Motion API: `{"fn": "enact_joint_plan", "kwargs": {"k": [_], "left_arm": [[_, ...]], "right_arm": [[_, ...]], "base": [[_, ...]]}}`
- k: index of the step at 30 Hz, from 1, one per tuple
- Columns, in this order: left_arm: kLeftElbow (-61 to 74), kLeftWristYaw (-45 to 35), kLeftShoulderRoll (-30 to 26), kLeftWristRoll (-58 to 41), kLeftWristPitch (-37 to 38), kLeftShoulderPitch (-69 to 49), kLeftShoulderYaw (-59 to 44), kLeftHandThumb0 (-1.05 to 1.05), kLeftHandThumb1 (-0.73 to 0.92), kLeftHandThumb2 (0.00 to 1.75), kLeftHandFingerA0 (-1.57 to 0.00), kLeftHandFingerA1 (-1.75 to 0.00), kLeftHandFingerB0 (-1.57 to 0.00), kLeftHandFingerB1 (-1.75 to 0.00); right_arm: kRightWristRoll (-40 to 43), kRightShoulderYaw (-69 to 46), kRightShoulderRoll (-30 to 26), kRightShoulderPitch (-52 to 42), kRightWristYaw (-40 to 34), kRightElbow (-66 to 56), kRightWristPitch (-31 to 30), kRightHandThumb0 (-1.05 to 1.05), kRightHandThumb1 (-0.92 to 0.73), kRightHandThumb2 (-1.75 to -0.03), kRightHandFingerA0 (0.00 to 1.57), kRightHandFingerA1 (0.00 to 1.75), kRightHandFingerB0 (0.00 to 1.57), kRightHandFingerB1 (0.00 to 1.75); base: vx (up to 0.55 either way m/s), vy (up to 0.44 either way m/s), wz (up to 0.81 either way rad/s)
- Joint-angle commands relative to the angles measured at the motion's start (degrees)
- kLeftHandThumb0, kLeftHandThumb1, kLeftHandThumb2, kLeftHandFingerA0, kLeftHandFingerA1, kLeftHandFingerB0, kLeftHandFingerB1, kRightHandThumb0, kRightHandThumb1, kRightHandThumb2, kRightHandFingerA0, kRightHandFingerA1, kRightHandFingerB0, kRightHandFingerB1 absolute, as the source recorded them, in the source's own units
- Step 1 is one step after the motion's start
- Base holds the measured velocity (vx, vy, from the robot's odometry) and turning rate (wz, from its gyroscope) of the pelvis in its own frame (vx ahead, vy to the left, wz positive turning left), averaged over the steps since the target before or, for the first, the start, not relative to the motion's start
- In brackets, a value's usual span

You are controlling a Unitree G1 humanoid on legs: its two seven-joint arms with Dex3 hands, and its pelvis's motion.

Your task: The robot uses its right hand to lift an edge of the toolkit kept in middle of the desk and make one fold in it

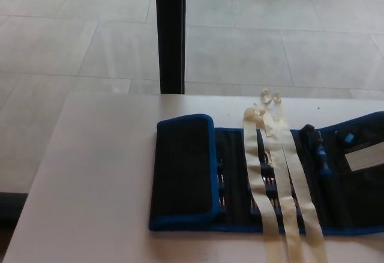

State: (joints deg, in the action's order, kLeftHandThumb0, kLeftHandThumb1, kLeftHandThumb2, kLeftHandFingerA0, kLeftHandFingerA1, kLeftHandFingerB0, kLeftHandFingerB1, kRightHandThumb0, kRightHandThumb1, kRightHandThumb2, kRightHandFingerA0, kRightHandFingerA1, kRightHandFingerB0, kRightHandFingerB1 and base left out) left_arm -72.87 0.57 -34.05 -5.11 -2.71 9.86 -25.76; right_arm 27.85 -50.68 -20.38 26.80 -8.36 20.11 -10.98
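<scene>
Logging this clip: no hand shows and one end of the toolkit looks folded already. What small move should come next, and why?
Probably none beyond keeping the right hand clear. The toolkit already has its left flap folded flat over the tool pockets, the cream straps lie loose across it, and no hand is in view.

Straps (282, 173) across toolkit (240, 179) on desk (96, 173)

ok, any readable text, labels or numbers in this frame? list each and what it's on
No readable text in the head view.
The pale label on the right part of the toolkit: looks blank, or any print on it is too blurred to tell.
The cream straps across the toolkit: no print visible.
The desk: no markings.
</scene>
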Motion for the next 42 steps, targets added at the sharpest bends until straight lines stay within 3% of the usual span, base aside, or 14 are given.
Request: {"fn": "enact_joint_plan", "kwargs": {"k": [1,6,14,24,32,36,42], "left_arm": [[-0.9,1.1,-1.3,-2.0,-0.8,0.2,-1.2,-0.55,0.72,0.62,-0.68,-0.73,-0.59,-0.59],[-1.3,1.0,-1.0,-1.5,-0.2,-0.4,-0.7,-0.56,0.73,0.62,-0.73,-0.79,-0.57,-0.58],[-0.9,0.3,-0.9,-1.5,-0.4,-0.5,-0.1,-0.58,0.75,0.61,-0.69,-0.75,-0.52,-0.56],[-0.9,0.1,-0.8,-1.6,-0.8,-0.5,0.2,-0.58,0.73,0.62,-0.64,-0.73,-0.53,-0.57],[-1.0,0.2,-0.8,-1.7,-0.8,-0.8,0.1,-0.57,0.74,0.62,-0.64,-0.72,-0.58,-0.6],[-1.2,0.0,-0.8,-1.9,-0.1,-0.9,-0.1,-0.57,0.73,0.62,-0.66,-0.79,-0.55,-0.61],[-1.4,0.4,-0.6,-2.0,-0.4,-0.4,-0.1,-0.57,0.73,0.62,-0.65,-0.72,-0.54,-0.56]], "right_arm": [[4.2,10.4,6.1,-9.8,4.8,-14.1,-11.8,-0.45,-0.77,-0.62,0.42,0.42,0.26,0.34],[0.0,18.7,5.0,-11.7,7.7,-8.5,-15.2,-0.55,-0.77,-0.63,0.47,0.43,0.27,0.34],[-2.0,25.3,1.2,-11.8,10.0,1.6,-18.1,-0.52,-0.81,-0.64,0.46,0.48,0.25,0.35],[-4.1,27.7,-3.1,-10.8,13.1,10.8,-15.4,-0.52,-0.82,-0.63,0.43,0.47,0.24,0.35],[-3.8,25.1,-5.0,-9.1,13.1,16.7,-13.5,-0.53,-0.81,-0.64,0.49,0.5,0.32,0.38],[-3.9,24.2,-5.8,-8.6,13.6,17.5,-12.5,-0.56,-0.81,-0.64,0.5,0.49,0.33,0.38],[-3.1,22.1,-6.1,-7.1,13.5,18.3,-11.9,-0.54,-0.8,-0.64,0.51,0.48,0.34,0.37]], "base": [[0.0,0.0,0.0],[0.0,0.0,0.0],[0.0,0.0,0.0],[0.0,0.0,0.0],[0.0,0.0,0.0],[0.0,0.0,0.0],[0.0,0.0,0.0]]}}
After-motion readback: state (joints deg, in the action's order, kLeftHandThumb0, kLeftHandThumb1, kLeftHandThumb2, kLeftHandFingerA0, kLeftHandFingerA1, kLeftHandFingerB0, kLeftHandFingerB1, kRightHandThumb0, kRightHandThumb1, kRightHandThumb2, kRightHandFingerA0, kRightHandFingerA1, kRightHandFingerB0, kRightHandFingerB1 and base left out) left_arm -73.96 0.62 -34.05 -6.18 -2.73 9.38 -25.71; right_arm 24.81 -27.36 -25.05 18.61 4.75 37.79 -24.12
